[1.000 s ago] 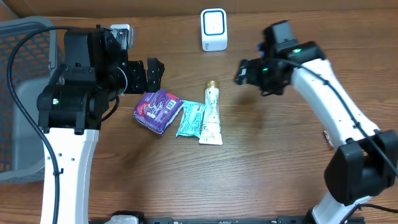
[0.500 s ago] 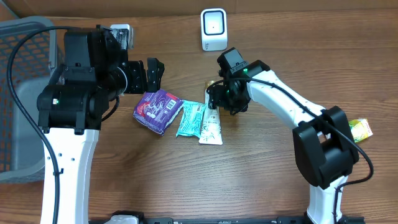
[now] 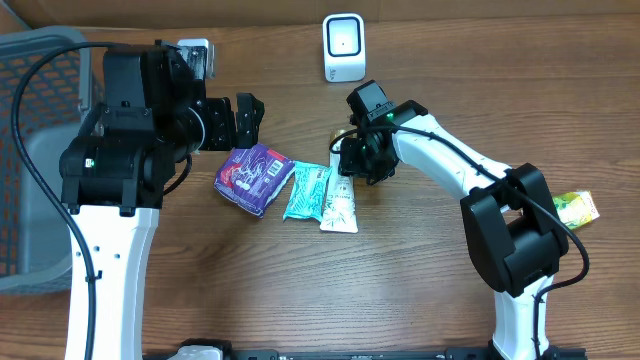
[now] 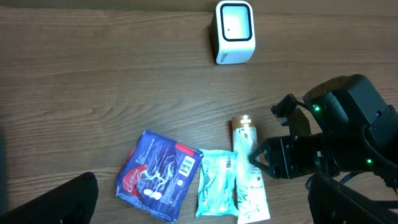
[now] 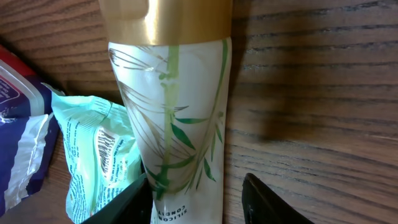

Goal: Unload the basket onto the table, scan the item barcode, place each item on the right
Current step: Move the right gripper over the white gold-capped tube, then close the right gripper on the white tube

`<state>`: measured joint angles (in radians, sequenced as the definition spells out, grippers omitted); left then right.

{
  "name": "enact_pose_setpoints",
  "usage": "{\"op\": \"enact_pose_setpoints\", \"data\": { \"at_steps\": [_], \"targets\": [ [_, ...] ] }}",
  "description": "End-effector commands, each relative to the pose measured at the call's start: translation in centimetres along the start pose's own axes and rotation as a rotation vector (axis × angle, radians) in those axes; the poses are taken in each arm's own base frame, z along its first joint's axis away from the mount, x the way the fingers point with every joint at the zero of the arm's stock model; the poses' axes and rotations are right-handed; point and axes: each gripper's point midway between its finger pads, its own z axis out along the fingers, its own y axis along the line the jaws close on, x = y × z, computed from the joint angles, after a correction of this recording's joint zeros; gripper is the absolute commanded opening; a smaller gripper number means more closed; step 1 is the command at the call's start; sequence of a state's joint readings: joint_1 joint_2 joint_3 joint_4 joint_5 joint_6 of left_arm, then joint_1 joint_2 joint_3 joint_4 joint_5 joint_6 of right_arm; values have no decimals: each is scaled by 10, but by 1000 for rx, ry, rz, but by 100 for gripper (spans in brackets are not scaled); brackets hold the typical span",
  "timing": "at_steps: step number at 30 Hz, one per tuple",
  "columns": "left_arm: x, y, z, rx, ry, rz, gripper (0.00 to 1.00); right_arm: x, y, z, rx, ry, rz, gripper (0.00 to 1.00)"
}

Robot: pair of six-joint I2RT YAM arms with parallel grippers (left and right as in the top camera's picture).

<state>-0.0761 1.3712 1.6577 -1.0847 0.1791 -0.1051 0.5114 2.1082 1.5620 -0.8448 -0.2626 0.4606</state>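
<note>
Wooden bench (image 3: 450,290), viewed from above.
- 1 white scanner (image 3: 344,47), far centre, upright.
- 1 tube (image 3: 341,195) with gold cap, mid-bench, lying flat, cap toward the scanner.
- 1 teal packet (image 3: 306,192), touching the tube's left side.
- 1 purple packet (image 3: 253,178), left of the teal one.
- 1 grey basket (image 3: 30,160), left edge.
- 1 yellow-green pack (image 3: 577,208), right edge.
- Right gripper (image 3: 343,165): jaws part open, straddling the tube below its cap, with a gap showing on 1 side.
- Left gripper (image 3: 247,120): jaws wide apart, empty, just beyond the purple packet's far side.
</note>
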Motion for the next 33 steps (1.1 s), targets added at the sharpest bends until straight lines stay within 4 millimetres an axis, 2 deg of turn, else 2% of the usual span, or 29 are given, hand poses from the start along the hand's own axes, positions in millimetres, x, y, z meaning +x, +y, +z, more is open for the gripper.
{"op": "enact_pose_setpoints", "data": {
  "at_steps": [1, 9, 12, 14, 15, 18, 21, 23, 26, 30, 32, 33],
  "targets": [
    [-5, 2, -2, -8, -15, -14, 100, 4, -5, 13, 8, 29, 24, 44],
    [-5, 2, -2, -7, -15, -14, 100, 8, -5, 24, -6, 62, 83, 43],
    [-5, 2, -2, -8, -15, -14, 99, 8, -5, 24, -6, 62, 83, 24],
    [-5, 2, -2, -8, -15, -14, 100, 9, -6, 24, -4, 66, 84, 7],
    [-5, 2, -2, -8, -15, -14, 99, 11, -8, 23, 1, 73, 89, 4],
    [-5, 2, -2, -8, -15, -14, 100, 15, -6, 15, -29, 115, 54, 4],
    [-5, 2, -2, -8, -15, -14, 99, 20, 12, -2, -162, 167, -66, 4],
    [-5, 2, -2, -8, -15, -14, 99, 21, 16, -14, -216, 184, -92, 4],
    [-5, 2, -2, -7, -15, -14, 99, 21, 1, -19, -207, 196, -97, 4],
    [-5, 2, -2, -8, -15, -14, 99, 18, -34, -8, -80, 174, -92, 5],
    [-5, 2, -2, -7, -15, -14, 100, 18, -47, -5, -12, 164, -93, 19],
    [-5, 2, -2, -8, -15, -14, 99, 17, -51, -5, 15, 158, -94, 21]
  ]
}}
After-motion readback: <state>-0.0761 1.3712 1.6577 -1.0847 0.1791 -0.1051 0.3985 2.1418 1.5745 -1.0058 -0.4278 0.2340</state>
